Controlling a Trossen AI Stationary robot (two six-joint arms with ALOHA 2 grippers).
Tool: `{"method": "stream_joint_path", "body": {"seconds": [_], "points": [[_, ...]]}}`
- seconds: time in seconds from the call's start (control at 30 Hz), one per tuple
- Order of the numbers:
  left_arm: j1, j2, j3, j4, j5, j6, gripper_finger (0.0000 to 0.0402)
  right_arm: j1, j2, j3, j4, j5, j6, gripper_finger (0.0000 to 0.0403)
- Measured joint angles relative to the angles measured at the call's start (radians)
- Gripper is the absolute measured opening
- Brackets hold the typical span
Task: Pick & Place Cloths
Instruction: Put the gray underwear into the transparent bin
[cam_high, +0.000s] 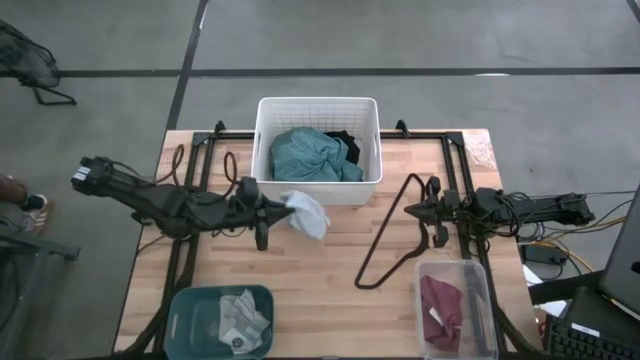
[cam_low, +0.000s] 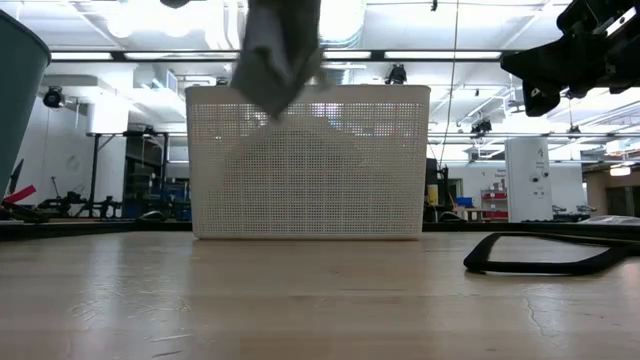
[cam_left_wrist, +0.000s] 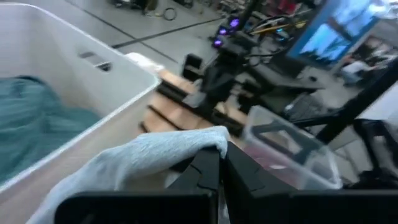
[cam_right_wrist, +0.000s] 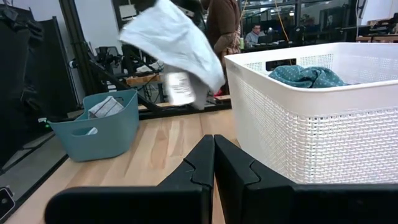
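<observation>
The table (cam_high: 330, 255) is pale wood planking on a black frame, standing on a grey concrete floor crossed by dark lines. At its near edge sit two bins: a teal bin (cam_high: 220, 320) toward the left corner, holding grey and white rags (cam_high: 243, 318), and a clear bin (cam_high: 455, 305) toward the right corner, holding a maroon cloth (cam_high: 442, 308). At mid-table the left gripper (cam_high: 268, 213) hangs above the wood with its fingers pinched tight on a white rag (cam_high: 308, 213), which droops in the air just in front of the white bin (cam_high: 318, 150); the left wrist view shows the rag (cam_left_wrist: 149, 155) draped over the closed fingertips. A black wire hanger (cam_high: 390, 235) lies flat right of centre, and the right gripper (cam_high: 425, 212) hovers beside its hook, fingers pressed together on nothing, as the right wrist view shows (cam_right_wrist: 213, 149). The white bin stands at the far edge, centred, with a teal cloth (cam_high: 312, 155) heaped inside and a black cloth (cam_high: 345, 145) behind it. Beyond the table the low view looks into a bright workshop with ceiling lights, white walls and stands; the right wrist view shows people (cam_right_wrist: 224, 18) in the background.
</observation>
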Motion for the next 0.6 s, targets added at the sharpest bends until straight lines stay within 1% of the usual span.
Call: {"method": "stream_joint_path", "body": {"seconds": [0.13, 0.3, 0.5, 0.6], "points": [[0.003, 0.060, 0.000, 0.100, 0.051, 0.002, 0.0006, 0.000, 0.000, 0.000, 0.000, 0.000, 0.000, 0.0008], [0.003, 0.151, 0.004, 0.234, 0.146, 0.014, 0.0006, 0.000, 0.000, 0.000, 0.000, 0.000, 0.000, 0.0008], [0.031, 0.252, 0.065, 0.245, 0.149, 0.044, 0.0006, 0.000, 0.000, 0.000, 0.000, 0.000, 0.000, 0.0008], [0.045, 0.295, 0.109, 0.246, 0.170, 0.069, 0.0007, 0.000, 0.000, 0.000, 0.000, 0.000, 0.000, 0.0008]]}}
